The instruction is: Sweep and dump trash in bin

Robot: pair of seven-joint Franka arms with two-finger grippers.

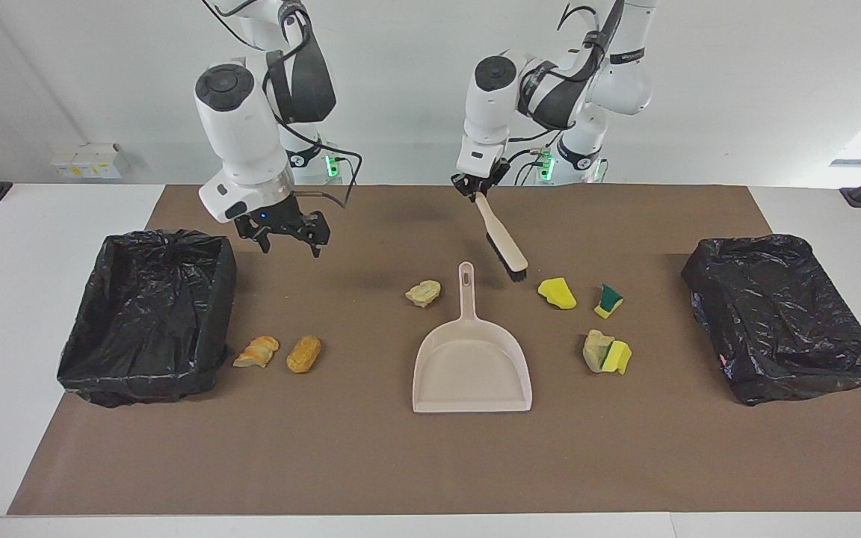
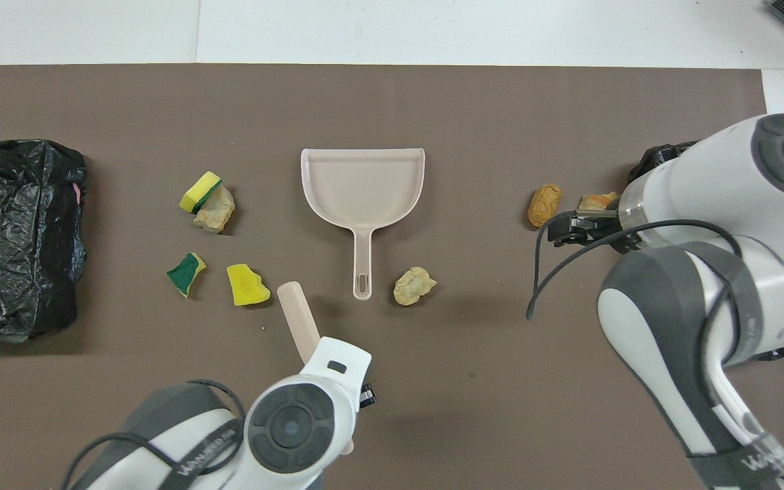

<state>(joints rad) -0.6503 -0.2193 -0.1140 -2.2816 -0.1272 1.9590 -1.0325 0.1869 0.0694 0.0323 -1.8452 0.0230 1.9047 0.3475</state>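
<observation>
Facing view: left hand (image 1: 477,190) grasps the brush (image 1: 504,240); right hand (image 1: 290,237) hangs released

Dustpan (image 1: 471,370) lies between two bins (image 1: 148,314).

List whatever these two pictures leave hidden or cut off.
- Bin at the right arm's end: overhead view, almost all covered by the right arm; only a corner shows.
- Striped bread scrap: overhead view, partly covered by the right claw.
- Bin at the left arm's end: overhead view, cut off by the picture's edge.
- Brush bristles: overhead view, not visible.
- Left claw: overhead view, under its own wrist.
</observation>
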